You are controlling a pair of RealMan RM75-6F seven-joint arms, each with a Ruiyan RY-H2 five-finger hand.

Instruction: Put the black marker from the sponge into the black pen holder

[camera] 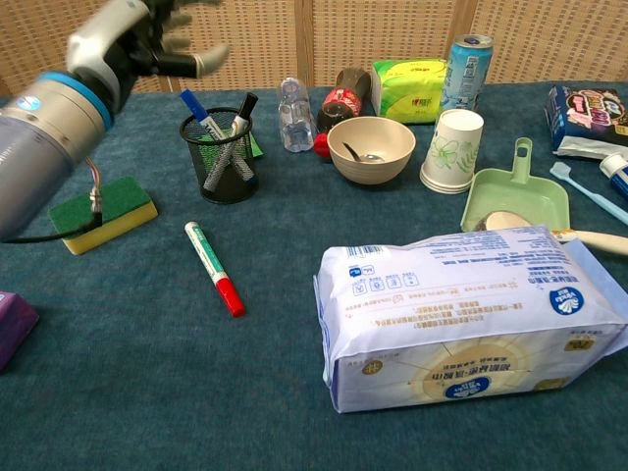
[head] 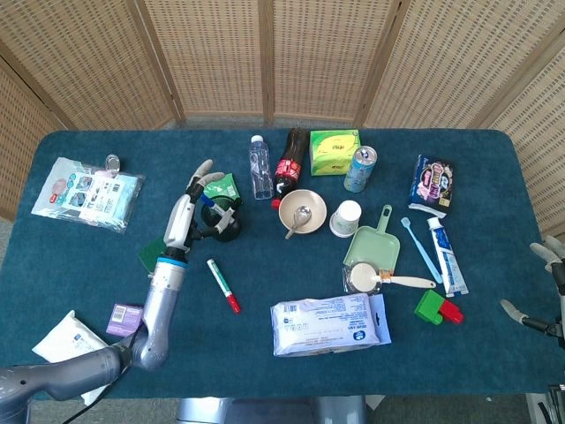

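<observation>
Marker (camera: 234, 137) standing tilted in the mesh pen holder (camera: 220, 169), cap up, beside a blue pen (camera: 194, 105). Left robot hand (camera: 147, 44) released, fingers spread above. Best lifted straight up, clear of the rim. Right robot hand (head: 546, 283) idle, fingers apart, off the worktop (camera: 147, 373).

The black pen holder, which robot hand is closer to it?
The left robot hand. It hangs just above and to the left of the black pen holder, holding nothing. The right robot hand sits far away at the table's right edge.
</observation>
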